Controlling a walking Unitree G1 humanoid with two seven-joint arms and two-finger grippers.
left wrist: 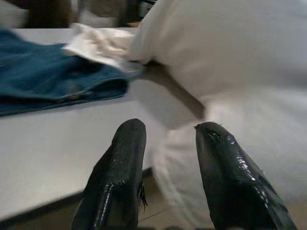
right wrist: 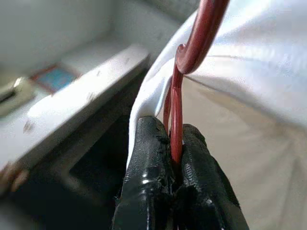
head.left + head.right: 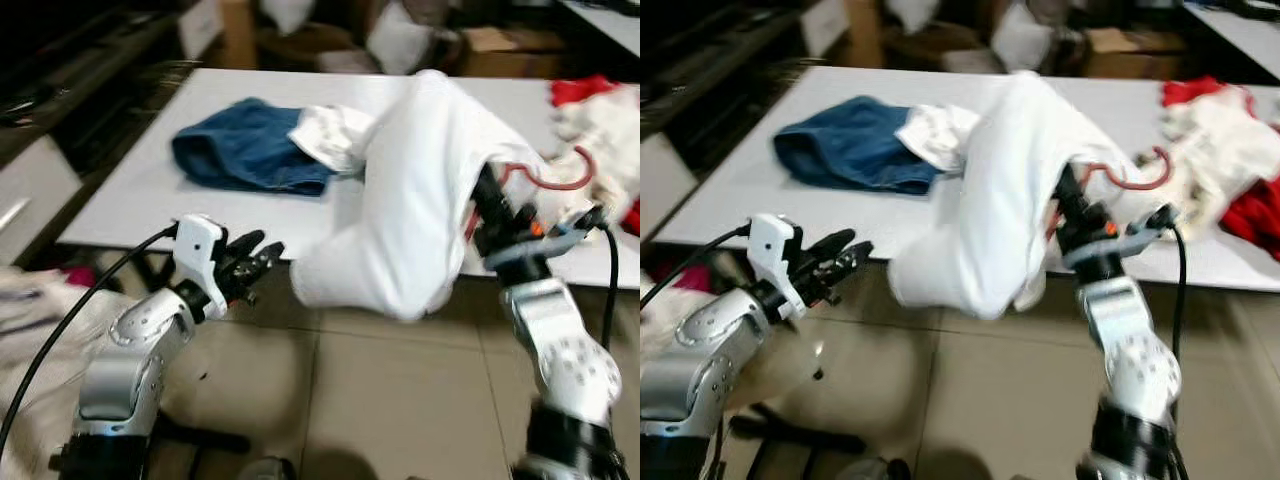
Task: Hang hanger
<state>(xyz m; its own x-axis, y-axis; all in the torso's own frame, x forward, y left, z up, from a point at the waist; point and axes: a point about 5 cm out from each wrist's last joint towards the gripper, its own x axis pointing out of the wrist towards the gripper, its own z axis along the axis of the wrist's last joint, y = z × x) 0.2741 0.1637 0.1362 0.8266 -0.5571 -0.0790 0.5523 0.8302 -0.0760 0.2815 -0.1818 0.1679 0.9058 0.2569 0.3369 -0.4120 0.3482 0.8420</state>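
Note:
A white garment (image 3: 420,190) hangs on a red hanger (image 2: 184,62), lifted over the front edge of the white table (image 3: 130,200). My right gripper (image 2: 173,155) is shut on the hanger's red neck, and the hook (image 3: 560,180) curls out to the right. In the head view that gripper (image 3: 492,215) sits half buried in the cloth. My left gripper (image 3: 258,258) is open, low at the table's front edge, just left of the garment's hanging hem. The left wrist view shows its two black fingers (image 1: 120,163) apart with white cloth (image 1: 249,72) beyond them.
Blue jeans (image 3: 245,145) and a cream cloth (image 3: 330,135) lie on the table's left half. A pile of red and white clothes (image 3: 600,130) sits at the right end. Tiled floor (image 3: 380,390) lies below. Light fabric (image 3: 30,340) heaps at my lower left.

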